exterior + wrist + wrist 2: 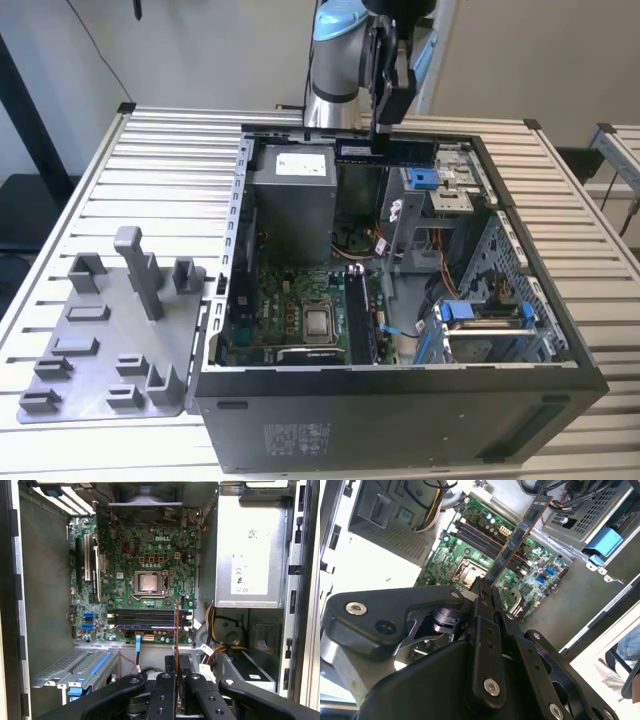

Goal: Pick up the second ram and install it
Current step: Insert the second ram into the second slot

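- Blue-green with dark chips, the second ram hangs in the air with its long edge level, gripped from above
- Black pincer is pressed onto the two flat faces of the stick; in the second wrist view the fingers close on the middle of the board, which runs away from them
- In the first wrist view the stick shows edge-on as a thin line rising from between the pincer tips, and it crosses the dark memory slots in that picture
- It is held over the far part of the open computer case, clear of the green motherboard on the case floor and touching nothing else
- Grey power-supply box fills the case's far corner on the exterior view's left, just beside the held stick
- Computer case lies on its side, open upward, on the slatted metal tabletop, reaching its near edge
- Grey plastic tray with upright pegs rests on the tabletop beside the case, toward the edge on the exterior view's left
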Controlling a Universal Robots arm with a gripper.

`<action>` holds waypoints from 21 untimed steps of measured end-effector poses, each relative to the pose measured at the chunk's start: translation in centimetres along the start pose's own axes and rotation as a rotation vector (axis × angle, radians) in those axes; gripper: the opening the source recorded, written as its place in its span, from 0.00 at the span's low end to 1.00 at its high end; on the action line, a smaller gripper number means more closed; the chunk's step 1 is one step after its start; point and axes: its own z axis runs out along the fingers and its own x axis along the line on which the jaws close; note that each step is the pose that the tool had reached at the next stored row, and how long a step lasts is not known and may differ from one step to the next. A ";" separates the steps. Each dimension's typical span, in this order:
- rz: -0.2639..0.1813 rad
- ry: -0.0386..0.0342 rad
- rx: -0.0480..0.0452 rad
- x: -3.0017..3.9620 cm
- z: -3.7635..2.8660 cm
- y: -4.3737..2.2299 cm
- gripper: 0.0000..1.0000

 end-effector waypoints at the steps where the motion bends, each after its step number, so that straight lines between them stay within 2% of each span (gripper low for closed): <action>1: 0.014 0.0005 -0.0007 0.00 0.00 0.00 0.14; 6: 0.085 0.0027 -0.0042 0.00 0.04 -0.01 0.14; 16: 0.259 0.0082 -0.0127 0.00 0.14 0.00 0.14; 21: 0.290 0.0089 -0.0142 -0.16 0.15 0.00 0.14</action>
